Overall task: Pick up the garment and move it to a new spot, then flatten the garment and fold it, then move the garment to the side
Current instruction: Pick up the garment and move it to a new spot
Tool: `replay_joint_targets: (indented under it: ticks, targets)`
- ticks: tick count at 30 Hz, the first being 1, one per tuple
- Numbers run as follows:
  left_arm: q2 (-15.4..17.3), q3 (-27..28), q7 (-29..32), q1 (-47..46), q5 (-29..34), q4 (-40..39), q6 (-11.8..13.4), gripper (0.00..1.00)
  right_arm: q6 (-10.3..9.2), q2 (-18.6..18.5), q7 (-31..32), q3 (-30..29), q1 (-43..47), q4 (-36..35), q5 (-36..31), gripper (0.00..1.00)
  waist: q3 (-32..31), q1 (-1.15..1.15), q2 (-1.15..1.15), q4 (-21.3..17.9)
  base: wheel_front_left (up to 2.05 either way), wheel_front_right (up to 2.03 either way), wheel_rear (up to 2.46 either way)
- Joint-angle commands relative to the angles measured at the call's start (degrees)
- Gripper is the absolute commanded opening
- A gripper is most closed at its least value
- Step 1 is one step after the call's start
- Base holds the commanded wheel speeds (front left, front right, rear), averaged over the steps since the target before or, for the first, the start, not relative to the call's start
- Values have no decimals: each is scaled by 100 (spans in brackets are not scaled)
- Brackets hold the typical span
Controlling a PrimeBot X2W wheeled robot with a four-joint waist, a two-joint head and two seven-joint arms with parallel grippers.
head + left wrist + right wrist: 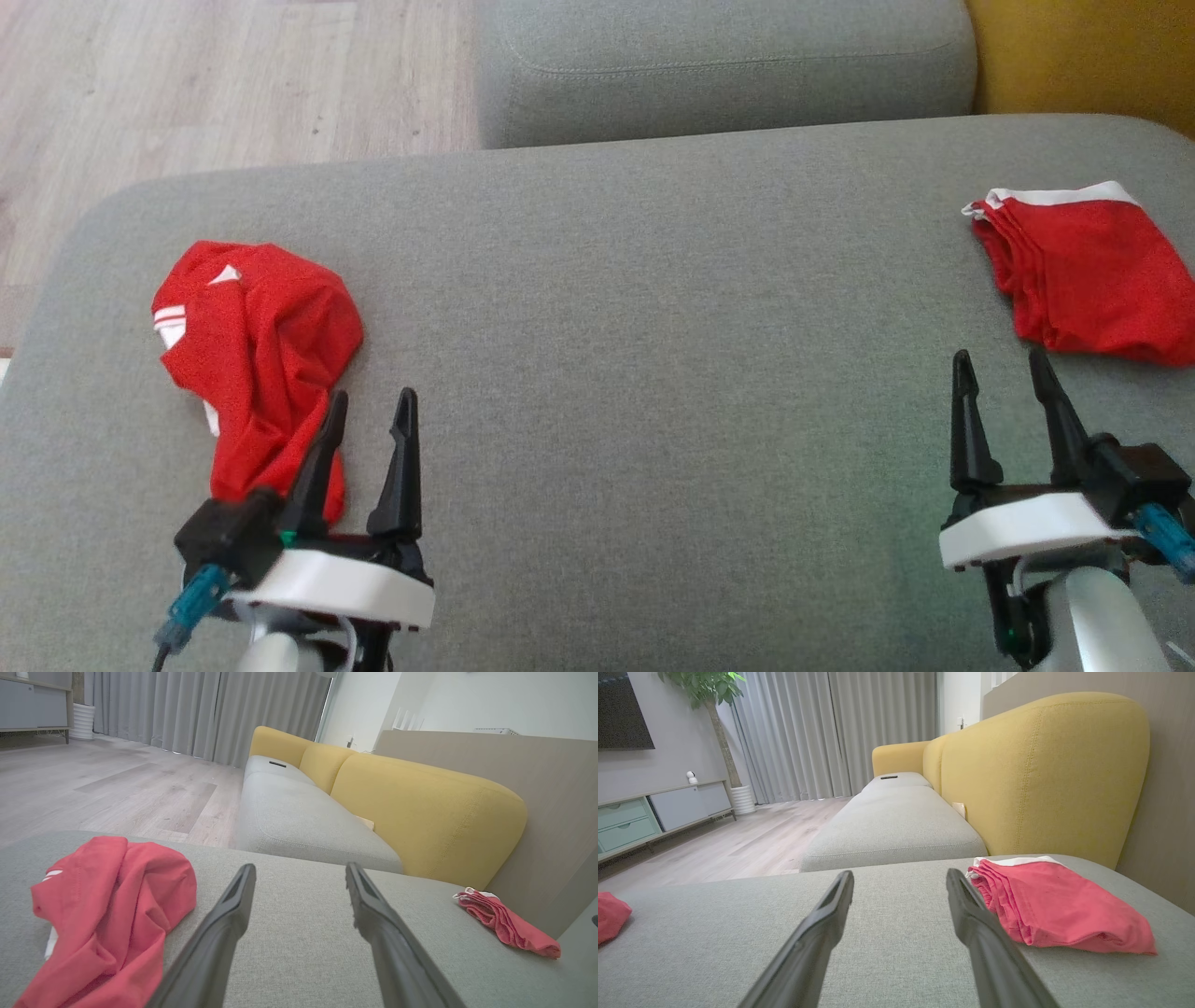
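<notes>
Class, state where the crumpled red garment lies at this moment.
On the head view's left, the crumpled red garment lies on the grey cushion just left of the left claw, far from the folded red garment at the right.

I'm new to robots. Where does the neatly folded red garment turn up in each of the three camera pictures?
Head view: folded red garment at the right edge, just beyond the right tool.
Left wrist view: folded red garment small, at the lower right.
Right wrist view: folded red garment large, right of centre.
Shared landmark: the yellow sofa back rises behind it.
</notes>
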Motion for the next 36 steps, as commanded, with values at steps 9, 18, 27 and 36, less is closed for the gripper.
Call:
replay_joint_targets:
  ticks: [9, 18, 27, 36]
  targets:
    - [44, 140, -32, -276, 20, -162, -8, 100, -5, -16, -78, 202, -106, -171, 67, 100, 56, 0, 0, 149, 0, 0, 0]
    - [44, 345, -32, -340, 52, -121, 17, 100, -5, -16, -78, 481, -101, -138, 134, 100, 94, 0, 0, 633, 0, 0, 0]
    - [44, 647, -32, -378, 131, -91, -23, 100, -5, -16, -78, 718, -98, -47, 221, 100, 132, 0, 0, 1350, 0, 0, 0]
    - [44, 807, -32, -347, 199, -27, -59, 100, -5, -16, -79, 917, -127, 39, 262, 100, 160, 0, 0, 1783, 0, 0, 0]
